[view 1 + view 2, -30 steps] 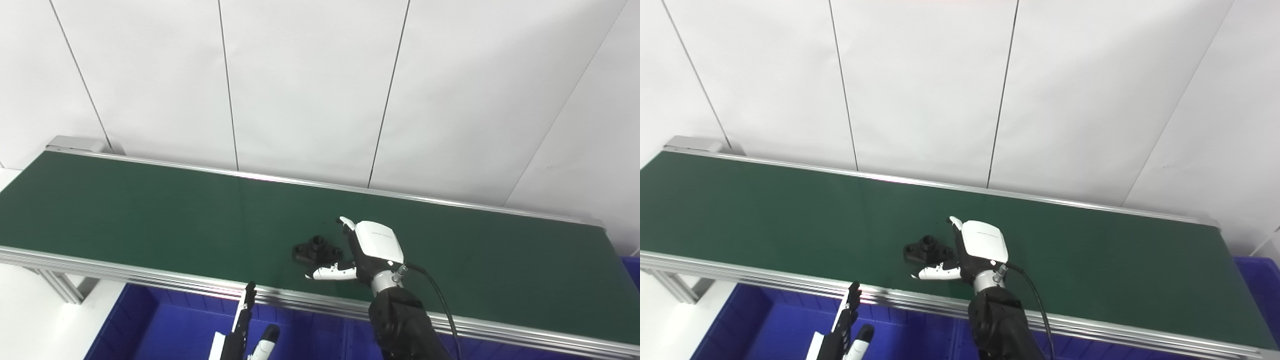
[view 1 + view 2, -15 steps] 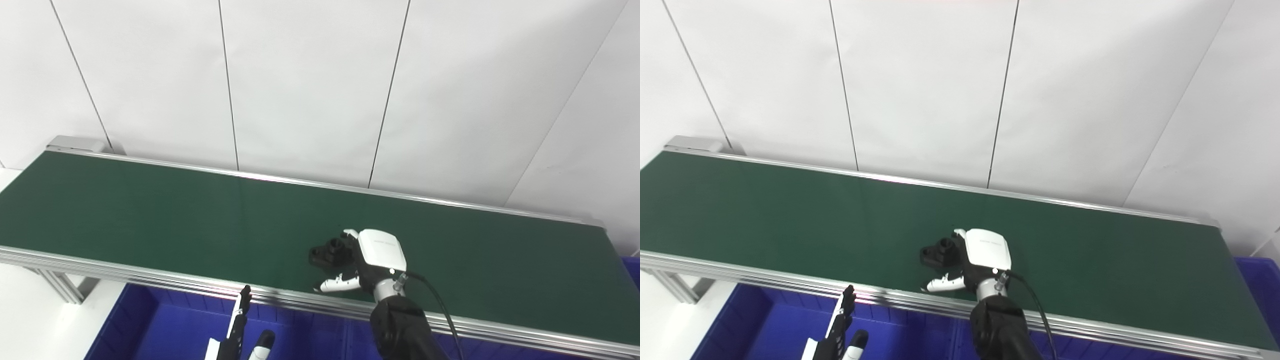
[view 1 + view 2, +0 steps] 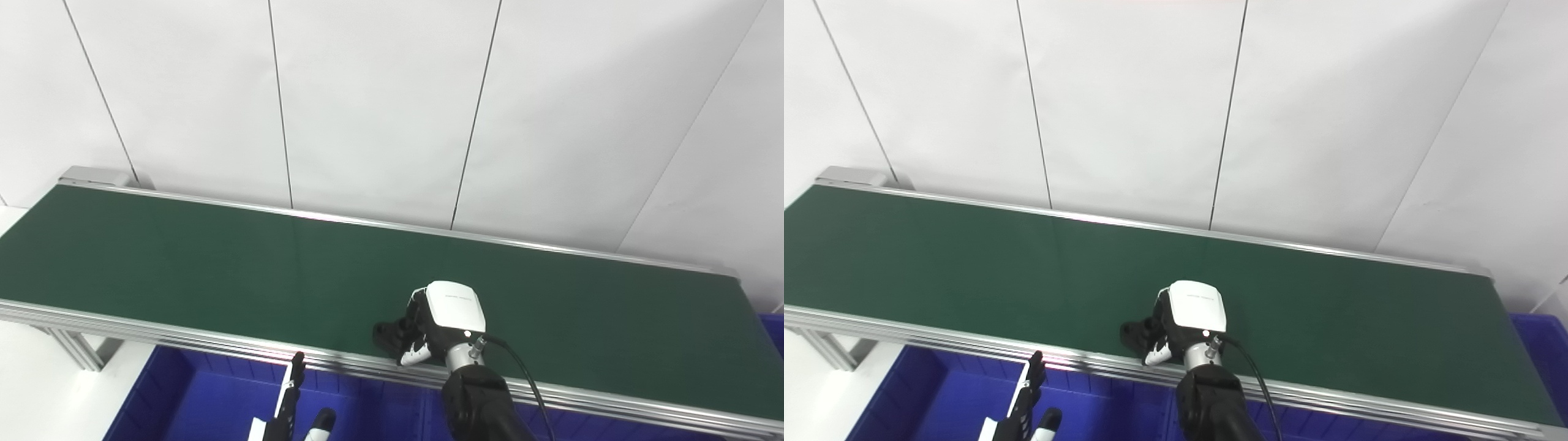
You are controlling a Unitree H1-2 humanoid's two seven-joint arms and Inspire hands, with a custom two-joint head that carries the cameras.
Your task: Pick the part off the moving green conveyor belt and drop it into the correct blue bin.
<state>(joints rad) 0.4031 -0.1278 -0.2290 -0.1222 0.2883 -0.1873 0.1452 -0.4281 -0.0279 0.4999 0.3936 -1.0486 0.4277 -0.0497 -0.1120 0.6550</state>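
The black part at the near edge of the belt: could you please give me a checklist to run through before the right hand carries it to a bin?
1. Right hand closed on the black part: ok.
2. Part lifted off the green belt: cannot tell.
3. Blue bin below the near rail, under the part: ok.
4. Left hand low over that bin, possibly in the drop path: not ok.
5. Correct bin for this part: cannot tell.
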